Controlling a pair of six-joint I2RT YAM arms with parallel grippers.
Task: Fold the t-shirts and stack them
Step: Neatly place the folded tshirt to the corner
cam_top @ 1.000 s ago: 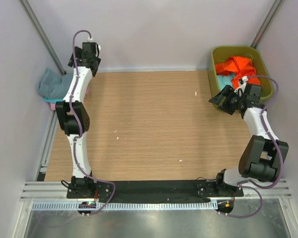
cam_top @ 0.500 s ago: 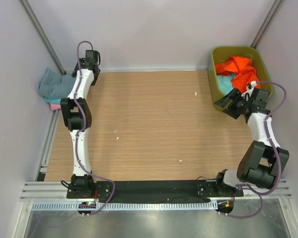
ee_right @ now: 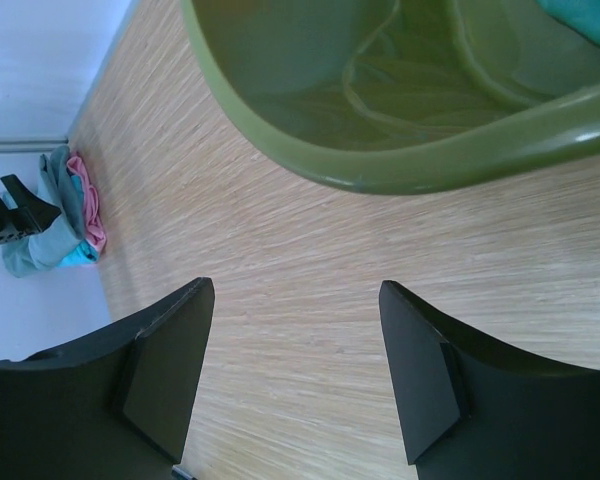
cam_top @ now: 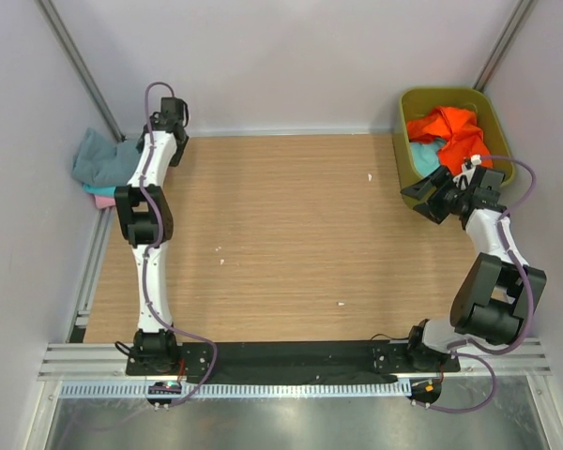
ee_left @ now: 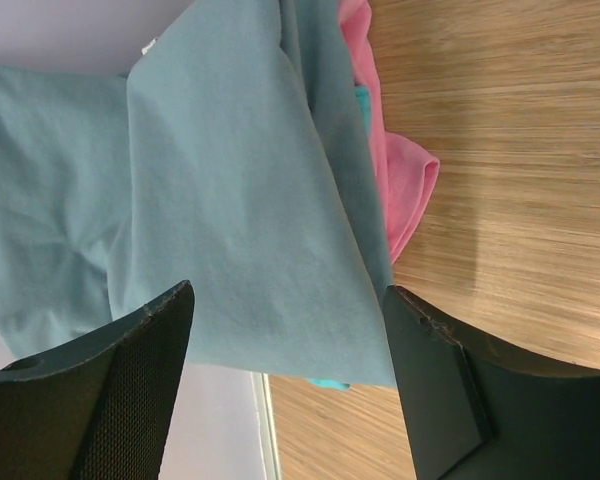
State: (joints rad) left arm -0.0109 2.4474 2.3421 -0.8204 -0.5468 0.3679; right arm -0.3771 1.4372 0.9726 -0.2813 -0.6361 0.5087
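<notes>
At the table's point(cam_top: 291, 234) far-left corner I see the grey-blue t-shirt point(ee_left: 210, 180) lying over the pink t-shirt point(ee_left: 405, 190) and the turquoise t-shirt point(ee_left: 328, 383). My left gripper point(ee_left: 288, 300) hovers above them, jaws spread and empty. My right gripper point(ee_right: 295, 295), jaws likewise released, hangs just beside the olive tub point(ee_right: 400, 170), which holds the orange t-shirt point(cam_top: 448, 127).

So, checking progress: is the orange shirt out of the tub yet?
No, the orange shirt lies bunched inside the tub.
</notes>
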